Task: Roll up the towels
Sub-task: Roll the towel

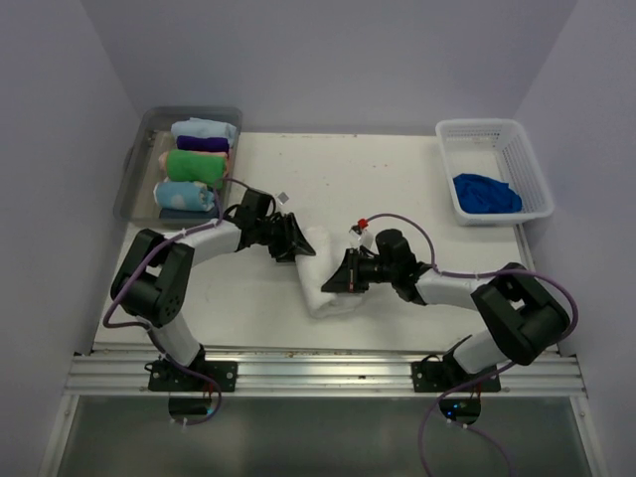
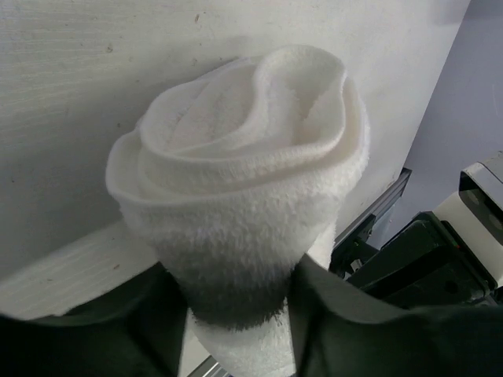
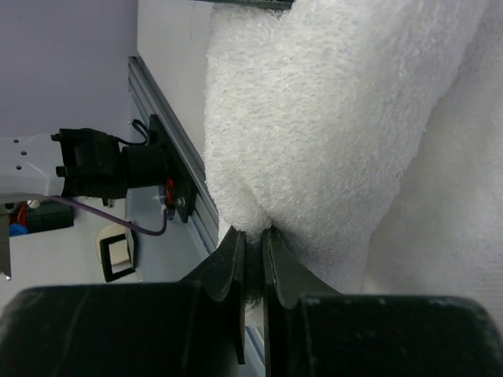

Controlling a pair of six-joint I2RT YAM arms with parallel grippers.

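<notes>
Far left: clear bin (image 1: 134, 169) holding rolled towels (image 1: 194, 164). Next, left claw (image 1: 290, 241) partly spread, clamped round the rolled end of the white towel (image 1: 320, 270), which lies mid-bench. Then right claw (image 1: 338, 280) almost closed, pinching a thin fold at the towel's other end, nearer the front rail. Bare bench (image 1: 397, 179) behind, reaching the white basket (image 1: 479, 126) far right, blue towel (image 1: 487, 192) inside

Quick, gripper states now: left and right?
Left gripper: closed around the rolled white terry towel.
Right gripper: closed, pinching a fold of the same towel.
</notes>
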